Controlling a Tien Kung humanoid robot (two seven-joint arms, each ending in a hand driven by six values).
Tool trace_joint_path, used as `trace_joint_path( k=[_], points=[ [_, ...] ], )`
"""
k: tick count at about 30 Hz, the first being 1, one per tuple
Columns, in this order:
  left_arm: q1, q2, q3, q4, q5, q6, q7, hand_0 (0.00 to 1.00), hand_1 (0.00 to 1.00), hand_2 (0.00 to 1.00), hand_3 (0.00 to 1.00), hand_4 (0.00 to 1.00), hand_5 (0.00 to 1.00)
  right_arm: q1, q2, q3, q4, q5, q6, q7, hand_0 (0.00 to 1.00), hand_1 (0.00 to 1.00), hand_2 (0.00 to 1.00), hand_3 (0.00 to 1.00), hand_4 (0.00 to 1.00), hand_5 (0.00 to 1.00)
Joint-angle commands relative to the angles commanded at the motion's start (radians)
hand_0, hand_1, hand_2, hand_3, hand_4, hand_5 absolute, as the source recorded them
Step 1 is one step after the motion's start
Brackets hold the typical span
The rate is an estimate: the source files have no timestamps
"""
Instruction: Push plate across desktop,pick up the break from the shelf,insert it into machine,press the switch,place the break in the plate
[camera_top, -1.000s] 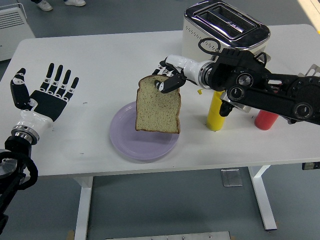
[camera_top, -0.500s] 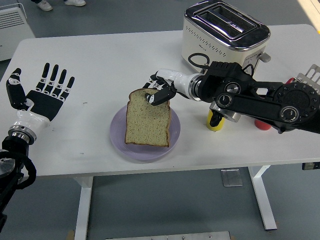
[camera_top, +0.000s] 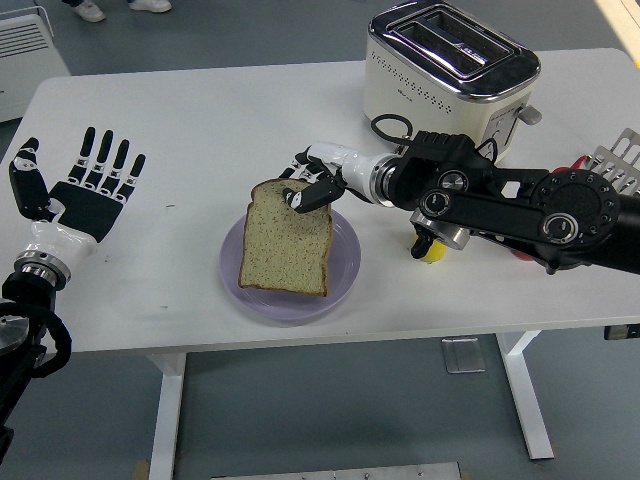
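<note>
Your right hand (camera_top: 308, 186) pinches the bread slice (camera_top: 287, 238) by its top crust so it leans down onto the lavender plate (camera_top: 342, 272) at table centre, toaster (camera_top: 448, 62) at one o'clock, while your left hand (camera_top: 85, 190) rests spread and empty at nine o'clock.

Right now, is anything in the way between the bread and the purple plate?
No, nothing visible is in the way. The right hand pinches the top edge of the bread slice, which already hangs right over the purple plate, low against it. The plate has nothing else on it. The left hand rests open far to the side.
</note>
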Motion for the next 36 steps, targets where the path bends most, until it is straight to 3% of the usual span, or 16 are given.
trace_joint_path(
  k=[16,17,22,23,34,35,36],
  points=[
    [0.001,-0.002,-0.005,0.015,0.005,0.001,-0.004,0.808,0.739,0.719,0.734,0.715,0.998,-0.017,0.017,-0.011,-0.022,0.029,-0.006,0.016,0.270,0.416,0.465,0.429,0.270,0.002],
    [0.001,-0.002,-0.006,0.016,0.006,0.002,-0.005,0.808,0.737,0.719,0.733,0.715,0.998,-0.018,0.017,-0.011,-0.022,0.030,-0.004,0.019,0.307,0.464,0.500,0.464,0.428,0.002],
    [0.002,-0.002,-0.020,0.025,0.011,0.004,-0.010,0.808,0.737,0.719,0.733,0.715,0.998,-0.019,0.016,-0.012,-0.025,0.036,0.021,0.029,0.307,0.464,0.500,0.464,0.428,0.002],
    [0.002,-0.002,-0.023,0.028,0.012,0.004,-0.011,0.807,0.737,0.717,0.731,0.717,0.998,-0.019,0.016,-0.013,-0.026,0.037,0.027,0.030,0.372,0.525,0.536,0.497,0.355,0.002],
    [0.004,-0.005,-0.033,0.045,0.019,0.005,-0.016,0.807,0.736,0.717,0.730,0.715,0.998,-0.023,0.018,-0.019,-0.033,0.042,0.055,0.029,0.411,0.536,0.540,0.500,0.358,0.002],
    [0.004,-0.006,-0.034,0.047,0.019,0.005,-0.016,0.806,0.735,0.717,0.728,0.716,0.998,-0.024,0.018,-0.020,-0.034,0.041,0.059,0.030,0.493,0.563,0.549,0.508,0.368,0.002],
    [0.004,-0.006,-0.034,0.047,0.020,0.005,-0.016,0.806,0.735,0.717,0.728,0.716,0.998,-0.024,0.018,-0.020,-0.035,0.041,0.062,0.030,0.493,0.563,0.549,0.508,0.368,0.002]
  ],
)
